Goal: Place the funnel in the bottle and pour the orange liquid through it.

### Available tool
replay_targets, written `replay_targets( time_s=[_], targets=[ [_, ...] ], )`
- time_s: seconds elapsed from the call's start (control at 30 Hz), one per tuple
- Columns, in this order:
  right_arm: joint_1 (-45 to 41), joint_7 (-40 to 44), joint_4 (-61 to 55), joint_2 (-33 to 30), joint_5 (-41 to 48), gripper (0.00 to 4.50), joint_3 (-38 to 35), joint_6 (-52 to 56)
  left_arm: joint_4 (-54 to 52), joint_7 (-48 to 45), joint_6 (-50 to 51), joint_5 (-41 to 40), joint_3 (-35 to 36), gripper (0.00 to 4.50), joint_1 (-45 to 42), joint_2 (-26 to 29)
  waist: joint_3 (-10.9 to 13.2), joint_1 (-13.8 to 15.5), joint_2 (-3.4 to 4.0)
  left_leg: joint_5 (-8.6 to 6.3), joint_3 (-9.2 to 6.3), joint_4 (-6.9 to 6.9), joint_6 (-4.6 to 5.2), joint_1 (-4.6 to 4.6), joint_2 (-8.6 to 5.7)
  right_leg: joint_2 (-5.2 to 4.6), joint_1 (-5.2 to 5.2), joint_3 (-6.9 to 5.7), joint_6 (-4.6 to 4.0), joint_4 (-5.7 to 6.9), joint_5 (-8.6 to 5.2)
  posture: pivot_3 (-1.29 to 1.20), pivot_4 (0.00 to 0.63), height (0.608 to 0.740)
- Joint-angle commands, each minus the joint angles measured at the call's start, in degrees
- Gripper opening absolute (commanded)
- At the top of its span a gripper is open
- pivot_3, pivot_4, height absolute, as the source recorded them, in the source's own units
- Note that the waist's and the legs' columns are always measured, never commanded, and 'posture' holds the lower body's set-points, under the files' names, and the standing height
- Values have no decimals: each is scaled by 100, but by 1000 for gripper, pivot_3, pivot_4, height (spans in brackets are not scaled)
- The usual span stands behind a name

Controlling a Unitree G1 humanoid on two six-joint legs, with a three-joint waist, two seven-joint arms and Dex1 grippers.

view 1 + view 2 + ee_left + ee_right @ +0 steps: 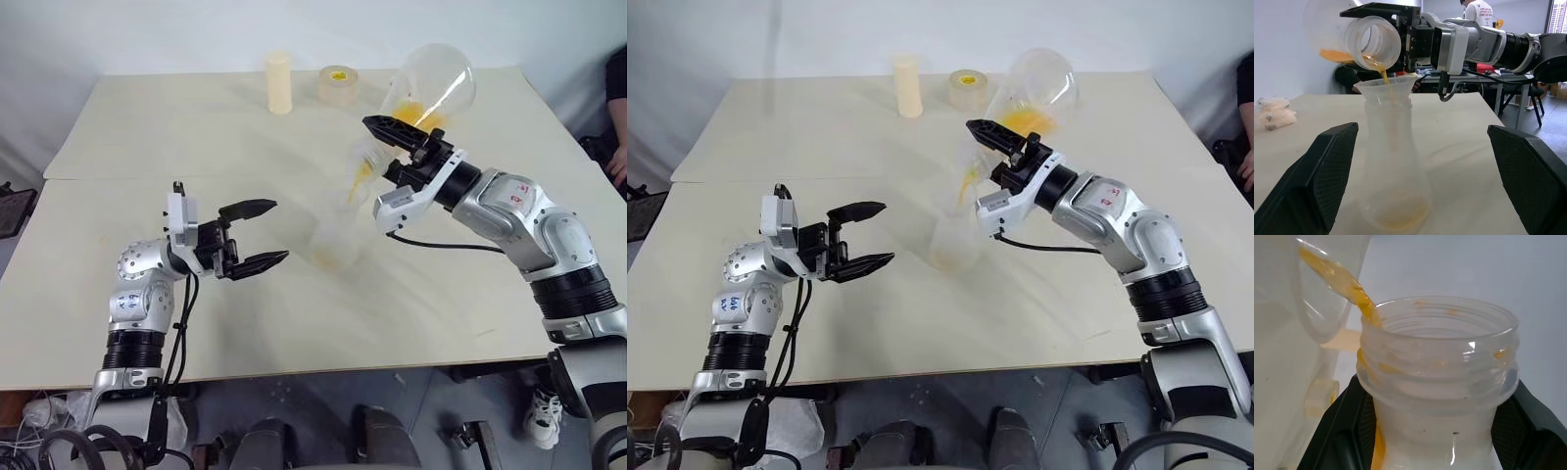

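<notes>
Cream cylinder (279, 83) and tape roll (338, 85): upper centre, unobstructed; no legible writing. Bottle (334, 235) with funnel (1385, 88): frame centre, long axis upright. Clear flask (431, 88): clamped in right gripper (400, 137), tilted mouth-down, orange liquid (1378, 71) streaming. Left gripper (257, 235): fingers apart, beside bottle.
</notes>
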Motion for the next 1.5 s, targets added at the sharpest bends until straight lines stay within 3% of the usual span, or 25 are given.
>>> replay_targets(
  time_s=[0.03, 1.5],
  targets=[
    [-228, -210, -78, -86, -38, 2581, -59, -80, -52, -6, -93, -157, 107, 4500, -61, -40, 0, -2, 0, 0, 0, 0, 0, 0, 0, 0, 0, 0, 0, 0, 0, 0, 150, 740],
    [-620, -1040, 334, -245, -806, 2581, 294, -571, -151, 36, -39, -201, 129, 4500, 7, -74, 0, -4, 0, 0, -1, -1, 0, 0, 2, 0, 0, 0, 0, 0, 0, 0, 150, 740]
  ],
)
